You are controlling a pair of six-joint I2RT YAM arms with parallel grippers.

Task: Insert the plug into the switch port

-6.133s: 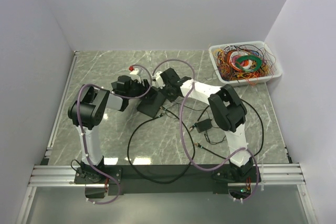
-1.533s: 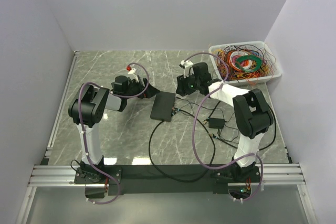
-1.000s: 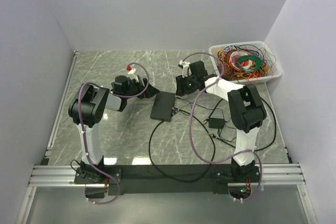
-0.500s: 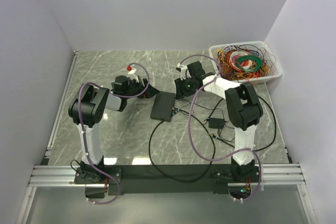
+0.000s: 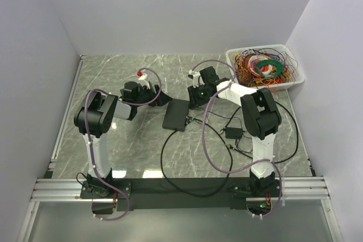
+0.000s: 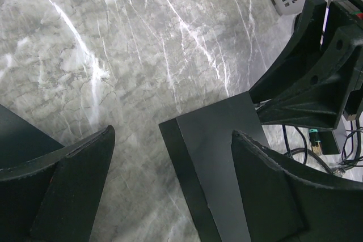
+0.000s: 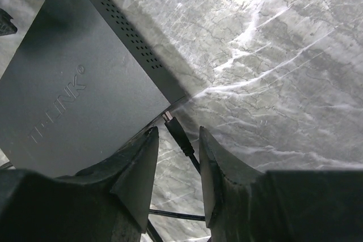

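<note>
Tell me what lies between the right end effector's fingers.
A thin black plug, tip near the flat black switch's edge, seen in the right wrist view.

Bright overhead light; glare streaks the marble table (image 7: 272, 38); sharp.

The switch (image 5: 176, 114) lies on the table (image 5: 113, 77) near its centre. The left gripper (image 5: 164, 99) stands just left of the switch's far end, and the right gripper (image 5: 193, 102) just right of that end. The plug (image 7: 173, 124) lies between the right gripper's fingers, at a corner of the switch. The adapter (image 5: 232, 132) lies to the right of the switch and nearer. A cable (image 5: 162, 157) loops on the table on the near side of the switch. The bin (image 5: 232, 62), with wires (image 5: 264, 65) in it, sits in the far right corner.
</note>
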